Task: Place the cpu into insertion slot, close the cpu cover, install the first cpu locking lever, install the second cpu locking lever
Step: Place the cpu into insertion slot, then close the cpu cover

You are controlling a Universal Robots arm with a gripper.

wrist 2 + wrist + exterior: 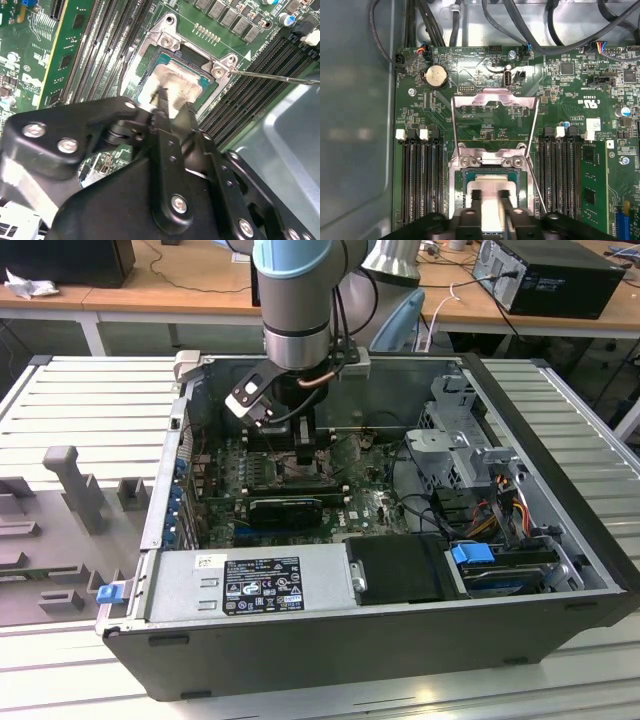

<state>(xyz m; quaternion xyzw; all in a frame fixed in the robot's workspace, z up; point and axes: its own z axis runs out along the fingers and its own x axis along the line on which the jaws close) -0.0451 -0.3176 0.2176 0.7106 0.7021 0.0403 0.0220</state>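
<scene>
The cpu (492,180) lies silvery face up in the insertion slot (466,175) on the green board; in the second wrist view the cpu (175,82) sits flat inside the slot's dark rim (156,59). My gripper (491,200) hovers right over it, black fingers a little apart, nothing clamped between them. The cpu cover (495,96) stands swung open beyond the slot, board showing through its window. Two thin locking levers (536,165) (454,125) stick out unlatched on either side. In the exterior view the gripper (303,452) reaches down into the open case.
Long black memory slots (420,180) (560,175) flank the socket, with a green card (595,185) beyond. Black cables (485,25) run along the board's far edge. The case holds a power supply (250,585) and drive cage (460,440); a grey fixture (60,500) lies outside.
</scene>
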